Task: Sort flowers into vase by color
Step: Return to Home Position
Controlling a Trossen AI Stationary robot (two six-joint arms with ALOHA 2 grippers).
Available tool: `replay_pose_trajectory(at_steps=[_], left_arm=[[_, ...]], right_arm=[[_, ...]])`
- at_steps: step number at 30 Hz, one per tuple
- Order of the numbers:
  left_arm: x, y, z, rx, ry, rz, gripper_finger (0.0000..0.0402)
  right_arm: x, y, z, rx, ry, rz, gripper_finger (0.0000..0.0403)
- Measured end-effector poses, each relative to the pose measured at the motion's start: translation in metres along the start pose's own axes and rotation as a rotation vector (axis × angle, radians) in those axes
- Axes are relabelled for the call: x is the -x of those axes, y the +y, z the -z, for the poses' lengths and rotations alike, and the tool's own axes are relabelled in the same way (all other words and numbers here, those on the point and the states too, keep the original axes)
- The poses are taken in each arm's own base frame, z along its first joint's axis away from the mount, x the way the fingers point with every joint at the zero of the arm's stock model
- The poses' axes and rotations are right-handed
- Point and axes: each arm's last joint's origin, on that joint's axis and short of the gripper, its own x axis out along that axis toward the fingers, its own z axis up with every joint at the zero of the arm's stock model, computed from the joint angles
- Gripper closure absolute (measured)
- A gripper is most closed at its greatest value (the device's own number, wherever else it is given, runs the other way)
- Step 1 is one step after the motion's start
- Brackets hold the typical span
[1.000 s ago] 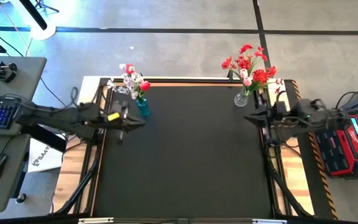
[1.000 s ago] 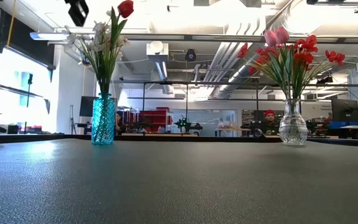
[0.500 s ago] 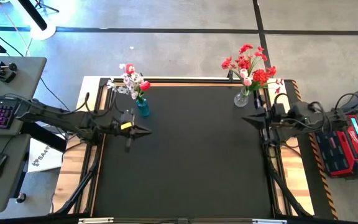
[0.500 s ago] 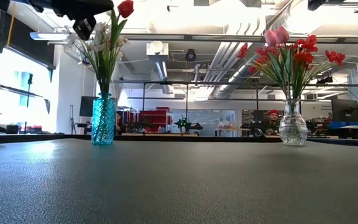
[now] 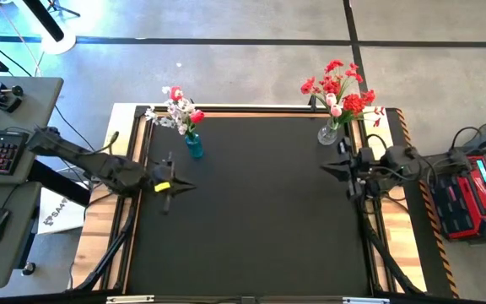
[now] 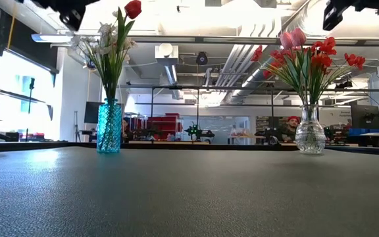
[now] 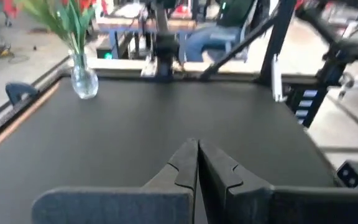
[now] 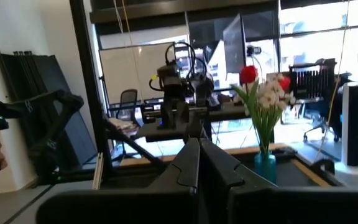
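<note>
Both arms have moved over the last second. The left end effector (image 5: 181,187), which was near the blue vase (image 5: 194,148) a second ago, has slid toward 6 o'clock. It now hangs over the bench (image 5: 260,228) by its 9 o'clock edge, apart from the vase. The right end effector (image 5: 327,169) has eased slightly toward 6 o'clock. It sits by the 3 o'clock edge, on the 6 o'clock side of the clear vase (image 5: 328,133). Each wrist view shows the two fingers pressed together with nothing between them, so both end effectors are closed and empty.

Every flower in view stands in a vase. White sprays (image 5: 172,110) and red buds (image 6: 133,8) fill the blue vase at the bench's 11 o'clock corner. Red sprays (image 5: 336,84) and a pink tulip (image 6: 293,37) fill the clear vase at 1 o'clock. I see no loose stem on the bench.

The sorting still looks unfinished, and the arms are still held out over the bench's edges. The colours are not cleanly split, since red shows in both vases.
</note>
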Motion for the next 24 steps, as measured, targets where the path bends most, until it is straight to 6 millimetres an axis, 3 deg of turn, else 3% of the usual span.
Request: replay_pose_trajectory(at_steps=[4, 9, 11, 15, 19, 24], left_arm=[[0.006, 0.001, -0.003, -0.016, -0.029, 0.058, 0.0401], [-0.018, 0.005, 0.017, -0.020, -0.175, 0.202, 0.0401], [-0.024, 0.010, 0.021, -0.012, -0.238, 0.196, 0.0401], [-0.033, 0.028, 0.031, -0.029, -0.194, 0.146, 0.0401], [-0.032, 0.039, 0.029, -0.006, -0.198, 0.209, 0.0401], [-0.016, 0.041, 0.034, -0.043, -0.140, 0.221, 0.0401]], right_arm=[[0.001, 0.000, -0.006, 0.036, -0.023, -0.001, 0.0403], [0.000, -0.002, -0.004, 0.089, -0.009, 0.022, 0.0403], [0.000, -0.004, -0.006, 0.085, -0.023, 0.036, 0.0403], [0.001, -0.005, -0.005, 0.088, -0.012, 0.076, 0.0403], [0.004, -0.008, 0.000, 0.094, 0.043, 0.130, 0.0403], [0.009, -0.001, -0.001, -0.045, 0.025, -0.024, 0.0403]])
